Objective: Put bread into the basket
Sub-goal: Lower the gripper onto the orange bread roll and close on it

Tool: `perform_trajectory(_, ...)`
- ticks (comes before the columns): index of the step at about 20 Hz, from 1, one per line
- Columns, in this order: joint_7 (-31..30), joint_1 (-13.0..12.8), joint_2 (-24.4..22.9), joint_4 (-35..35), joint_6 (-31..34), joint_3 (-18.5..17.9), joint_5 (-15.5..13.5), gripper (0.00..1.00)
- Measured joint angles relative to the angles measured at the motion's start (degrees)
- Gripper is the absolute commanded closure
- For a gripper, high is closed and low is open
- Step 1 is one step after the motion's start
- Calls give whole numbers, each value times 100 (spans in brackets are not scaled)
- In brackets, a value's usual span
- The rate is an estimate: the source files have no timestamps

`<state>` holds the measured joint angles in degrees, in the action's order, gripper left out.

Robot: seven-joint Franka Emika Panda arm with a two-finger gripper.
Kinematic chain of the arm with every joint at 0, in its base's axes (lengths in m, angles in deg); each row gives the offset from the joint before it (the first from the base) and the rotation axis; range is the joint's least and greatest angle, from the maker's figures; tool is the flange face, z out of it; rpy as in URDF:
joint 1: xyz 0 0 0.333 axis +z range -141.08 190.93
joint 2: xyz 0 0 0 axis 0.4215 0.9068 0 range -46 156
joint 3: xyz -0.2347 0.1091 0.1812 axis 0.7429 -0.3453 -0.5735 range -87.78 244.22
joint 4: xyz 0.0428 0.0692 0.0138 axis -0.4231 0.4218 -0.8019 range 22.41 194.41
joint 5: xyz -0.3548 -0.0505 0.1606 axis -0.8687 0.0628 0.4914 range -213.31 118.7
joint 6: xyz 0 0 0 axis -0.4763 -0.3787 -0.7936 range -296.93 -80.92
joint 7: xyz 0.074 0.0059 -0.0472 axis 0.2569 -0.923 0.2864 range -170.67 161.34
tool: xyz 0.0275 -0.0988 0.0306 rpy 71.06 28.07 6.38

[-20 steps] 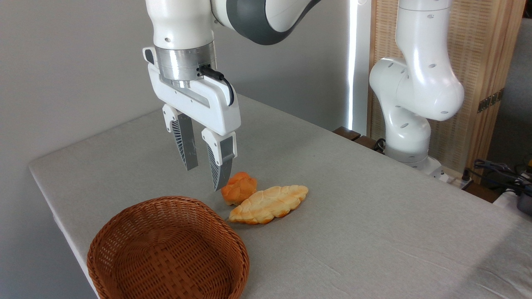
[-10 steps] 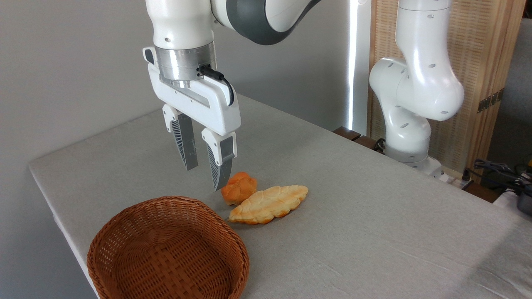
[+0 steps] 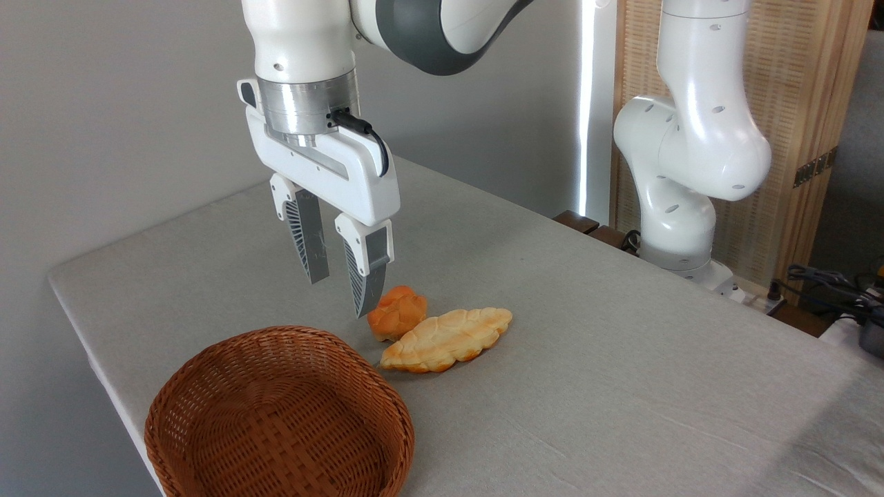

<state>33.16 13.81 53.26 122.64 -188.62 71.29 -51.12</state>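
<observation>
Hand point(image 3: 340, 297) released, fingers apart, empty, hovering above table point(image 3: 621, 331) just left of bread point(image 3: 397, 312). Bread on table, touching pale flat bread point(image 3: 447, 338). Basket point(image 3: 280, 417) nearby, front-left.

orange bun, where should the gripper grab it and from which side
Grip the bun across its lumpy middle, coming straight down from above. The flat bread touches its right-front side, so a finger fits poorly there; probably close from the free left and back sides. The gripper is open, nothing held.

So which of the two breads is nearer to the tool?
The small deep-orange bun, just right of the open tool; the longer pale flat bread lies farther right.
</observation>
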Motion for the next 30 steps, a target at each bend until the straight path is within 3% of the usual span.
perform_trajectory(8, 144, -42, 41, 106, 50, 14, 1, 0)
perform_trajectory(15, 402, -374, 25, 523, 51, 44, 2, 0)
perform_trajectory(22, 1166, -644, -191, 1049, 33, 48, 2, 0)
perform_trajectory(30, 1584, -852, -164, 1486, -271, 49, 3, 0)
